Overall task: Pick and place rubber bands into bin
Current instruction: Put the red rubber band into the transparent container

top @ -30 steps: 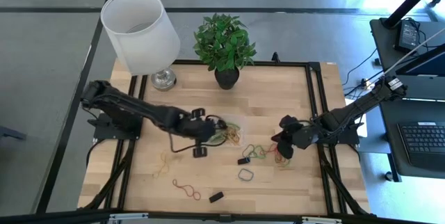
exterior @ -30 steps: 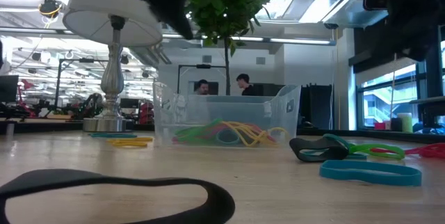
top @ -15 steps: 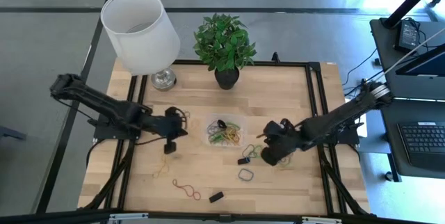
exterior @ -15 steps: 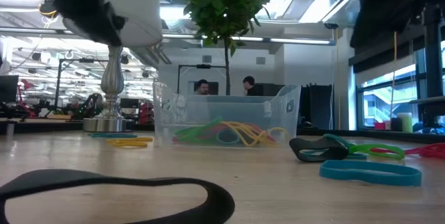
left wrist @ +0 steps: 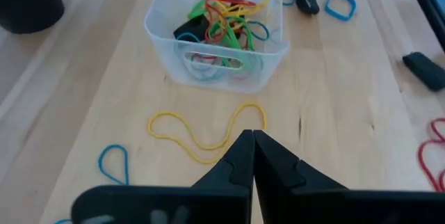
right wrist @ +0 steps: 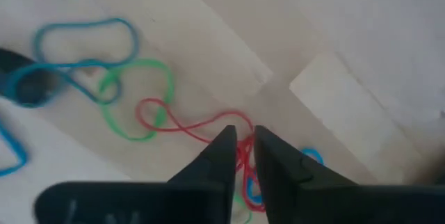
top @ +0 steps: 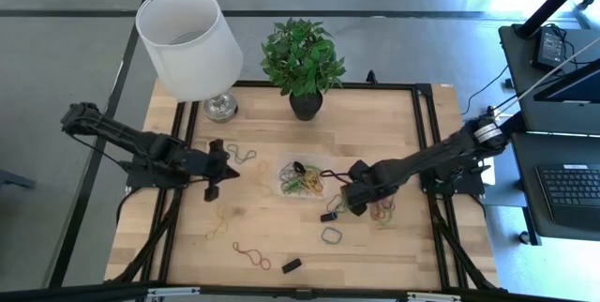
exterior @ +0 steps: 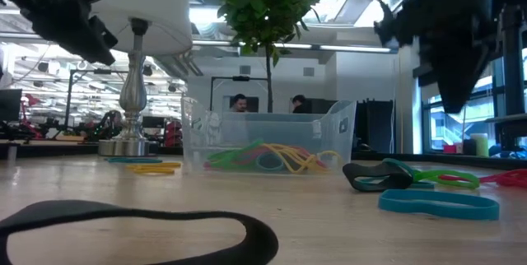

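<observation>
- We see the rubber bands (top: 380, 210) partly gathered in the bin (top: 304, 176) at the table's (top: 375, 124) middle, and partly loose: a tangle right of the bin, others to its left and front.
- We judge them light, thin and floppy; they will sag and snag on one another, so a pinch on a single raised strand, clear of the knot, seems best.
- Our right pincer (right wrist: 240, 156) hangs over the right-hand tangle, fingers nearly together, with a red band (right wrist: 208, 125) running up to and between the tips; we cannot tell if it is truly gripped.
- Our left pincer (left wrist: 252, 156) waits left of the bin, fingers pressed shut and empty, a yellow band (left wrist: 201, 132) on the table just beyond its tips.
</observation>
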Controlling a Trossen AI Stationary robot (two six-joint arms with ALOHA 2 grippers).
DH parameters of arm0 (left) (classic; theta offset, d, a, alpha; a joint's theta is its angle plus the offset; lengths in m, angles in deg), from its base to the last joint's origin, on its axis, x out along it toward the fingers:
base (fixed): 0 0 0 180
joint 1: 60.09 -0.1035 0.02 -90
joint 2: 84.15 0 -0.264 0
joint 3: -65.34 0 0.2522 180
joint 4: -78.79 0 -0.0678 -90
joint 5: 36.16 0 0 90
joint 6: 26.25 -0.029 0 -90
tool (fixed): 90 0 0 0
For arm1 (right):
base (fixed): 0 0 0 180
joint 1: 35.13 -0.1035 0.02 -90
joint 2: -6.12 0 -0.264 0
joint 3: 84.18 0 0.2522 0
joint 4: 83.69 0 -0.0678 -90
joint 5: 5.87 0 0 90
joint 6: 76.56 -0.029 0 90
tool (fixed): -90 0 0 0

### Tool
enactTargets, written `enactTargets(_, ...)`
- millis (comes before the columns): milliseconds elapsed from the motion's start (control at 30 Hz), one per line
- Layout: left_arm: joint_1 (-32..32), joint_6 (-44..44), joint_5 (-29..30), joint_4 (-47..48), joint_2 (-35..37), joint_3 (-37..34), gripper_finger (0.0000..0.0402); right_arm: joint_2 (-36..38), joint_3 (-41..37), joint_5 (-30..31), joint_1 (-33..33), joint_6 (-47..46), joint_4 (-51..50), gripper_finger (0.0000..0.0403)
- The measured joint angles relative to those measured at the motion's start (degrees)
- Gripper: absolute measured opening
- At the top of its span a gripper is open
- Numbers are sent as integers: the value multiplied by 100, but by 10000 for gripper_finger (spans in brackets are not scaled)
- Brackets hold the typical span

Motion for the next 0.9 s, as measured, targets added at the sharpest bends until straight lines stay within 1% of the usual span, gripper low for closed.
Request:
enactTargets(167, 0, -13, -83, -3, 122, -82, 2, 2, -576, -515, 215, 365, 401, 94)
enactTargets(233, 0, -10, -86, 5, 122, -82, 1, 4, -851, -671, 275, 493, 706, 107)
enactTargets(333, 0, -5, -86, 4, 120, -82, 2, 7, -1167, -722, 315, 653, 1042, 121)
enactTargets(467, 0, 89, -92, 3, 120, -82, 2, 7, -1517, -731, 325, 676, 1379, 123)
enactTargets(567, 0, 215, -90, 3, 120, -82, 1, 10, -1778, -821, 325, 671, 1735, 109)
enactTargets(700, 0, 369, -85, -13, 120, -82, 3, 55, -1986, -827, 301, 590, 2101, 71)
enactTargets(800, 0, 468, -77, -76, 118, -82, 1, 47, -1917, -802, 274, 599, 2037, 20)
enactTargets(833, 0, 480, -76, -124, 118, -82, 1, 45, -1842, -798, 262, 624, 1928, 11)
enactTargets(900, 0, 476, -74, -213, 118, -82, 2, 9, -1656, -664, 227, 648, 1592, 11)
